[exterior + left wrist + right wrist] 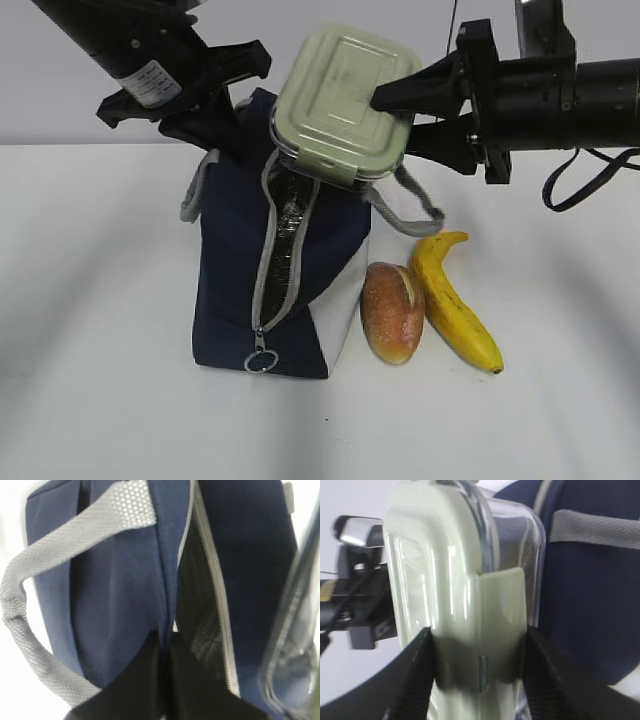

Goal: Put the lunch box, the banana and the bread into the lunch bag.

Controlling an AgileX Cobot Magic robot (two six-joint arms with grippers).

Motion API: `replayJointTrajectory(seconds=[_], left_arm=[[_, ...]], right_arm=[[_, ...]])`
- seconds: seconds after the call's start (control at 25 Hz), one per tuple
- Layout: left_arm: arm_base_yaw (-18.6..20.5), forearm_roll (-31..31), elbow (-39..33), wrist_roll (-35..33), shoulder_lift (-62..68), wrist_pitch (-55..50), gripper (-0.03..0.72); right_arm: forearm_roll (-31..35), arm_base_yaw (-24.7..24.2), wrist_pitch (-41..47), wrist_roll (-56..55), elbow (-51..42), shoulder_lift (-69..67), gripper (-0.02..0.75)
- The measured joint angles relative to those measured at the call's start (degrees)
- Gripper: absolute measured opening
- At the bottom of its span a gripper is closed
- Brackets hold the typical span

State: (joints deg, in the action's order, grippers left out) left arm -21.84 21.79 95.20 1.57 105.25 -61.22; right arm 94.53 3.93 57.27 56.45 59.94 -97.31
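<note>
The navy lunch bag (235, 270) stands upright mid-table, its grey zipper open and silver lining showing. My left gripper (215, 120) is shut on the bag's top edge at the left of the opening; the left wrist view shows its fingers (150, 680) pinching the navy fabric (120, 595). My right gripper (395, 115) is shut on the lunch box (340, 100), a clear box with a sage-green lid, held tilted over the bag's opening (285, 220). It fills the right wrist view (455, 595). The bread (392, 312) and banana (455, 300) lie on the table right of the bag.
The white table (100, 300) runs out on both sides and to the front. A grey strap handle (415, 210) hangs off the bag's right side, another one (195, 190) off the left. A black cable (570, 185) loops under the right arm.
</note>
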Motion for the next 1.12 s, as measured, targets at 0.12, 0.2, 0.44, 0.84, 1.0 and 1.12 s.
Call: replayJointTrajectory(seconds=[0.12,0.2,0.44,0.84,1.0,1.12], left_arm=[[0.0,0.17,0.0,0.0,0.0,0.05,-0.003],[0.0,0.17,0.0,0.0,0.0,0.05,-0.003],[0.0,0.19,0.0,0.0,0.0,0.2,-0.003],[0.0,0.24,0.0,0.0,0.0,0.37,-0.003],[0.0,0.24,0.0,0.0,0.0,0.45,-0.003],[0.0,0.36,0.0,0.0,0.0,0.44,-0.003]], right_arm=[[-1.81,0.12,-3.01,-0.09,0.0,-0.14,0.37],[-2.95,0.21,-3.4,-0.46,0.0,-0.61,0.37],[-11.23,0.34,-5.07,-5.14,0.0,-3.14,0.37],[-13.16,3.98,-6.88,-10.68,1.66,-5.25,0.37],[-13.86,6.88,-7.15,-15.27,5.0,-8.22,0.37],[-16.18,7.83,-8.5,-20.24,7.18,-9.98,0.37]])
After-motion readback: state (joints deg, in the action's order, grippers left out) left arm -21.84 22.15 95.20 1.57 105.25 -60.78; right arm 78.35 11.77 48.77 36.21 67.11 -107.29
